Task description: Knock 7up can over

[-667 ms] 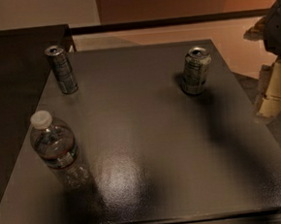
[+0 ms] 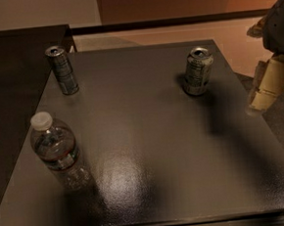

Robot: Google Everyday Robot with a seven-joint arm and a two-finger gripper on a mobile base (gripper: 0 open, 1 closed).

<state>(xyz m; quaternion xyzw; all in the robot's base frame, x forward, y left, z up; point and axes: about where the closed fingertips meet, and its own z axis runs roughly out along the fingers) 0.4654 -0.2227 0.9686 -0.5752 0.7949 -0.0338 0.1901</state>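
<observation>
Silvery-green stout 7up can [image 2: 197, 71] standing upright on dark flat table [image 2: 149, 148], around 1 o'clock. Cream-coloured robot gripper [image 2: 267, 88] hanging at 3 o'clock, off table edge, apart from can. Wide open. Best pushing high on can, toward 9 o'clock.

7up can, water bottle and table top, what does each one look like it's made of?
The 7up can looks like thin metal, likely aluminium: silver top, dull printed sides. The bottle is clear plastic, see-through, with a white cap. The table is dark and semi-gloss, perhaps painted or laminate, showing a soft glare. The claw hangs beyond the table edge nearest the can, not touching it.
</observation>
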